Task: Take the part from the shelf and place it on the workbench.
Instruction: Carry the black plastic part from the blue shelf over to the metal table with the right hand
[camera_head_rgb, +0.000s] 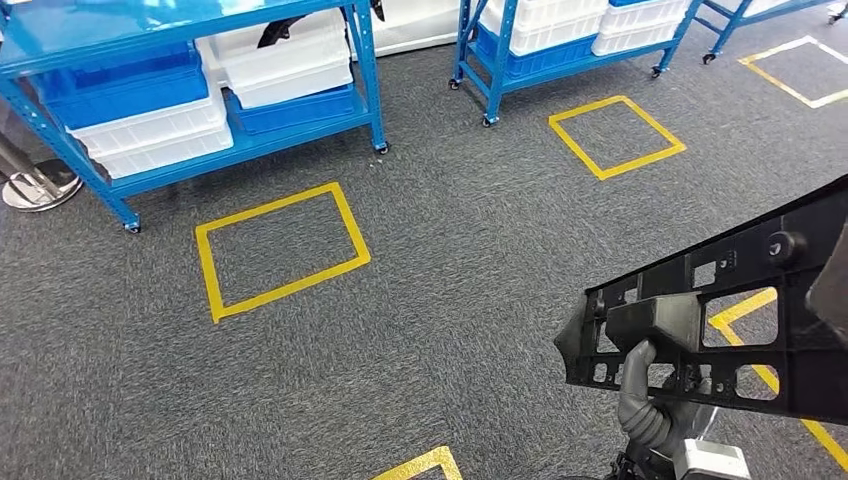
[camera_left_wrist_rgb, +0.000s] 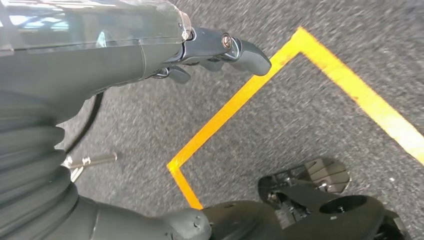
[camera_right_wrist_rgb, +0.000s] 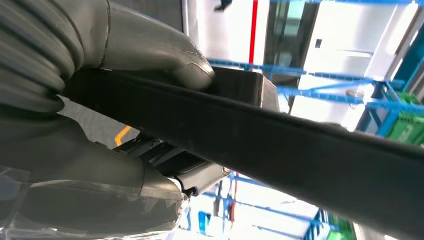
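A long black plastic part (camera_head_rgb: 740, 300) with cut-out windows hangs low at the right of the head view, tilted up toward the right. My right hand (camera_head_rgb: 650, 400) grips it from below, its grey thumb reaching up onto a raised block. In the right wrist view the thumb (camera_right_wrist_rgb: 165, 55) presses on the part's dark bar (camera_right_wrist_rgb: 280, 145), with the hand (camera_right_wrist_rgb: 90, 145) wrapped around it. My left hand (camera_left_wrist_rgb: 210, 55) hangs over grey carpet with nothing in it, its fingers loosely extended.
Blue shelves (camera_head_rgb: 200, 100) with white and blue bins stand at the back left, and a second blue rack (camera_head_rgb: 560, 40) at the back middle. Yellow tape squares (camera_head_rgb: 280, 250) (camera_head_rgb: 615, 135) mark the grey carpet. A yellow tape corner (camera_left_wrist_rgb: 250, 115) lies under the left hand.
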